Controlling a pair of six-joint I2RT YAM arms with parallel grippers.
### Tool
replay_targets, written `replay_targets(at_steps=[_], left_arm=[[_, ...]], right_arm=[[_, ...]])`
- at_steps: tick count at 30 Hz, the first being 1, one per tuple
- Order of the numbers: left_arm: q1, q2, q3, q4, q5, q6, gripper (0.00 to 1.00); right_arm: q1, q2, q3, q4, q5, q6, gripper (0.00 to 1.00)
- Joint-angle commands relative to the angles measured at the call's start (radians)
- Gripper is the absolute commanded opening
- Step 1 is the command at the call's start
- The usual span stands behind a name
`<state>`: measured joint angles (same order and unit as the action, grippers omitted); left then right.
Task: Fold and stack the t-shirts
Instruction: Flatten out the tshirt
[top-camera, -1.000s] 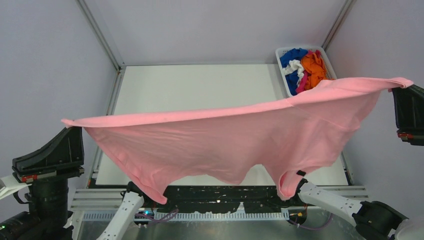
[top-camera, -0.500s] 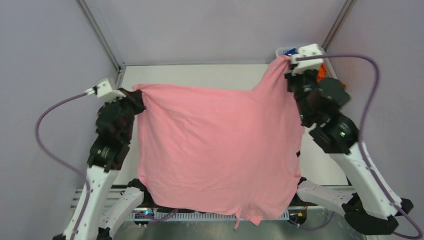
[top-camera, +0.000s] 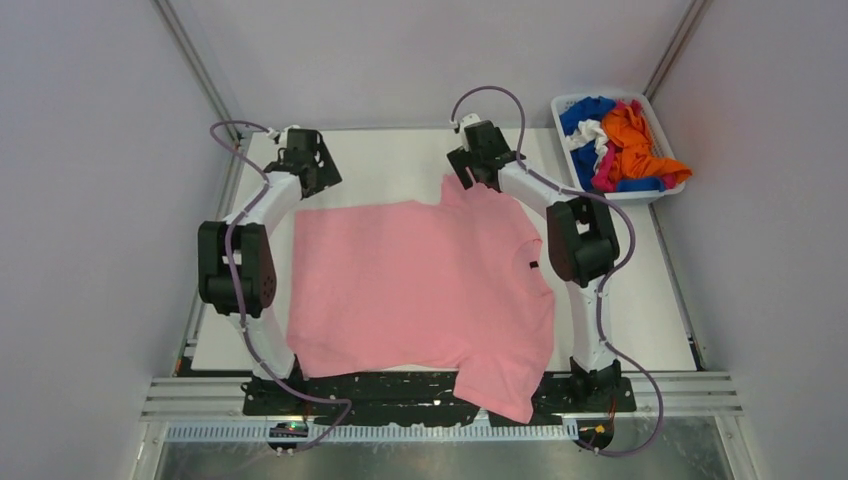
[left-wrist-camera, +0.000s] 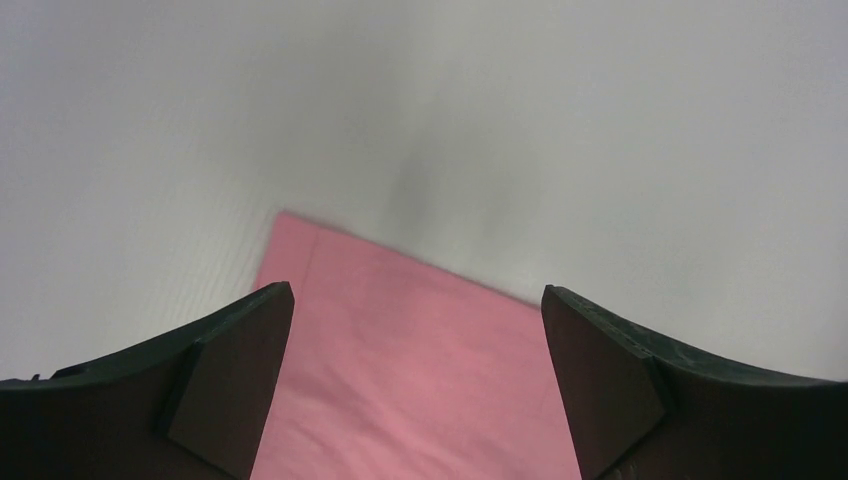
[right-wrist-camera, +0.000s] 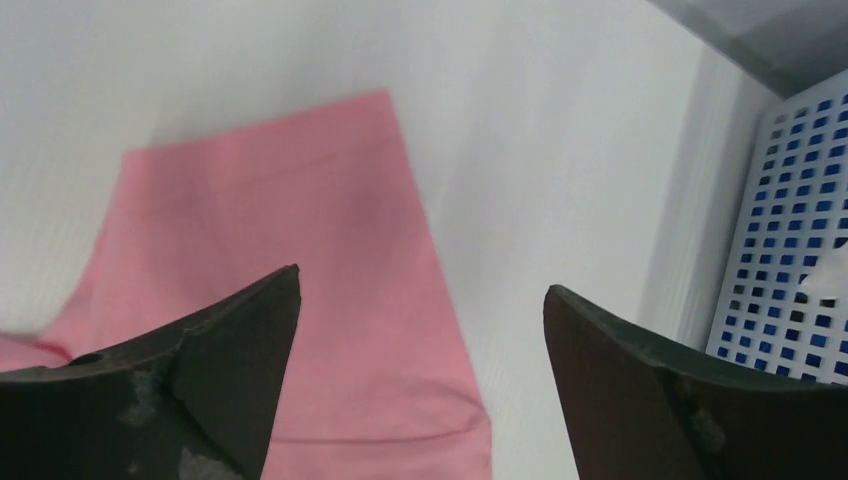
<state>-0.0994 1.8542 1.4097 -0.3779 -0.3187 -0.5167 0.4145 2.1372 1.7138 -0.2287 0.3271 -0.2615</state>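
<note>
The left gripper (top-camera: 316, 172) stands with its jaws wide apart and nothing between them. It hovers above the far left corner of the light pink t-shirt (top-camera: 420, 290). Its wrist camera shows that corner (left-wrist-camera: 400, 380) lying flat below the open gripper (left-wrist-camera: 415, 300), apart from both fingers.

The right gripper (top-camera: 466, 172) is also spread wide and empty. It sits over the shirt's far right corner, where a short sleeve points away from the arms. Its wrist view shows the sleeve end (right-wrist-camera: 300, 260) flat under the gripper (right-wrist-camera: 420, 285).

The pink t-shirt lies spread on the white desk (top-camera: 400, 160), turned sideways. A dark neck label (top-camera: 533, 265) sits at its right edge and the straight hem at its left. The other sleeve, on the shirt's near side, droops over the desk's near edge.

Beyond the shirt's far right corner, well apart, stands a white slotted basket (top-camera: 640, 196). It holds more crumpled shirts: orange (top-camera: 630, 145), royal blue (top-camera: 585, 110), white (top-camera: 590, 135) and hot pink (top-camera: 605, 170).

The step in hand looks like laying the first shirt flat. It appears done, with no fold yet made. The next move likely calls for both grippers to come down and pinch the cloth at matching points. They would then carry one side over the other evenly. The sleeve hanging off the desk probably needs drawing in first.
</note>
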Motion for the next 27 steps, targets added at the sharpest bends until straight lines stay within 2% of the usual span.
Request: replay_targets(at_steps=[1, 5, 8, 12, 14, 20, 27], left_arm=[[-0.003, -0.081, 0.065, -0.032, 0.078, -0.022, 1.00], [-0.004, -0.159, -0.009, -0.098, 0.158, -0.048, 1.00], [-0.005, -0.264, -0.155, -0.100, 0.246, -0.078, 1.00], [-0.007, -0.370, -0.383, 0.001, 0.441, -0.126, 1.00], [-0.006, -0.387, -0.441, 0.027, 0.483, -0.140, 1.00], [-0.007, -0.316, -0.467, 0.051, 0.502, -0.174, 1.00], [-0.006, -0.162, -0.361, 0.037, 0.486, -0.211, 1.00]], right_arm=[[-0.002, -0.075, 0.085, -0.041, 0.002, 0.112, 0.96], [-0.003, -0.200, -0.066, -0.047, -0.030, 0.238, 0.95], [-0.003, -0.329, -0.253, -0.061, -0.083, 0.374, 0.95], [-0.004, -0.458, -0.493, -0.017, -0.240, 0.510, 0.95], [-0.004, -0.489, -0.562, 0.017, -0.340, 0.541, 0.95], [-0.017, -0.450, -0.622, 0.040, -0.415, 0.609, 0.96], [-0.079, -0.307, -0.560, 0.056, -0.491, 0.681, 0.95]])
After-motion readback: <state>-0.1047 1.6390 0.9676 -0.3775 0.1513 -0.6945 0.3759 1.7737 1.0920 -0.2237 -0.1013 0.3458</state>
